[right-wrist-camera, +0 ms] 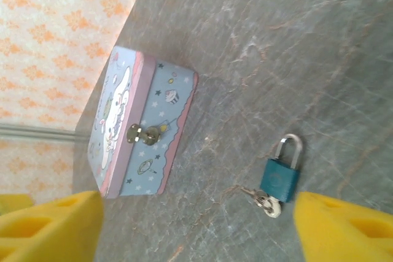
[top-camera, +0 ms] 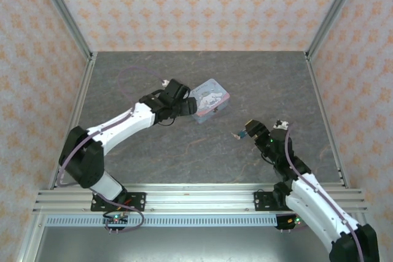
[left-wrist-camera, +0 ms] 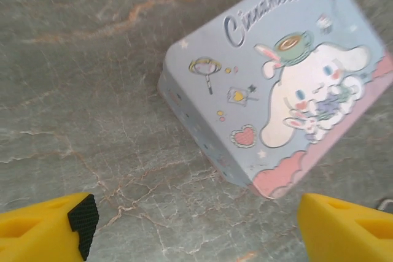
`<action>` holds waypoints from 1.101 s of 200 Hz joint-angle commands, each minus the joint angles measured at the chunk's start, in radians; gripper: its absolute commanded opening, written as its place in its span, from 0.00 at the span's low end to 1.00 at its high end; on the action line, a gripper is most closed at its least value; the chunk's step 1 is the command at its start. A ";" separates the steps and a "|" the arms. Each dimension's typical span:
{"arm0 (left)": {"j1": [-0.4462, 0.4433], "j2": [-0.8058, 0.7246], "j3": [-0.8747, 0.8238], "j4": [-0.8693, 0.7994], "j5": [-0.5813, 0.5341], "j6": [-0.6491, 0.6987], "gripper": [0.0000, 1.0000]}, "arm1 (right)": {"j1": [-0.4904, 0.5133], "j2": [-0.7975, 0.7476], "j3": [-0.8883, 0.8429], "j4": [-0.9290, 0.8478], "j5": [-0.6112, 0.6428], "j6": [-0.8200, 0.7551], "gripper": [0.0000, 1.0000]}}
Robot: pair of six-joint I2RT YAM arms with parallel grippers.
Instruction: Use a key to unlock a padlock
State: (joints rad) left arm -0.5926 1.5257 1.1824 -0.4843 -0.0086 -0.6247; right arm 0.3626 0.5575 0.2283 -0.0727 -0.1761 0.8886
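Where the left pincer (left-wrist-camera: 196,230) hangs: well above the table (top-camera: 153,151), just beside the near corner of the tin (left-wrist-camera: 276,90), with its yellow fingers spread wide and nothing between them.
Tin: lid closed and lying flat on the table; its front clasp faces the right arm.
Padlock (right-wrist-camera: 280,179): lying flat on the bare table, right of the tin and apart from it, in front of the right arm. The shackle looks seated, though it is too small to be sure.
Key (right-wrist-camera: 265,202): at the base of the padlock body and touching it, seemingly set in the keyhole, with a small ring attached.
Right pincer (right-wrist-camera: 196,225): jaws wide apart and empty, hovering just short of the padlock and key.
Step in hand: probably drawing back, since neither thing is held, though the lock is not yet visibly open.
Any turn of the key: one pincer would need to pin the small body while the other nips the key head and twists. Both parts are tiny, so a slightly off approach may only push them across the table.
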 commanded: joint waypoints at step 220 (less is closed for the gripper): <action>0.389 -0.350 -0.698 0.834 -0.500 0.580 1.00 | -0.212 0.779 0.283 0.549 0.592 -0.913 0.99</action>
State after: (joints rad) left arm -0.2218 1.1110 0.5377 0.1032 -0.5598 -0.1699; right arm 0.1497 1.2976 0.5861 0.2325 0.4442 0.0441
